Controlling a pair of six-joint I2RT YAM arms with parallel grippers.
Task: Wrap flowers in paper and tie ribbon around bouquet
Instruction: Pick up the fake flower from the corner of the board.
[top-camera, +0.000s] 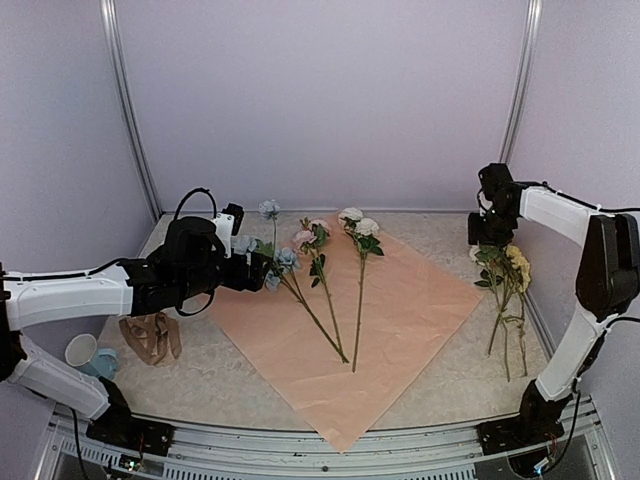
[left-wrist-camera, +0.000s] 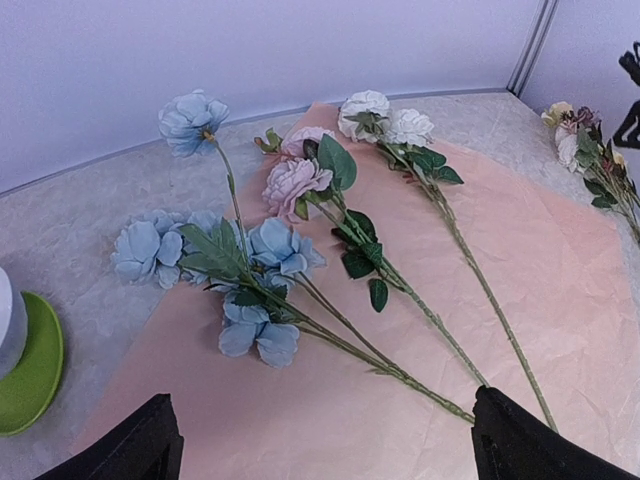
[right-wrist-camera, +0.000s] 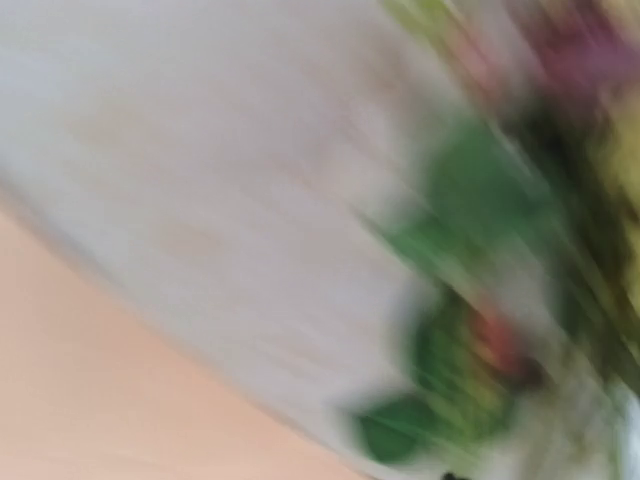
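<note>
Three flower stems on the paper, left gripper wide, right gripper indeterminate

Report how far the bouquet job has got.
Done: the paper lies flat with blue, pink and white flowers on it. In hand: the right tool hangs over the yellow stems off the sheet; its grip is unclear. The left tool is open. Left: wrapping, and tying the ribbon, lying loose.

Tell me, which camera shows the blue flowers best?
The left wrist view: the blue flowers lie close up, with petals and leaves sharp. The top external view shows them small and far off. The right wrist view is blurred, and no blue blooms can be made out there.
</note>
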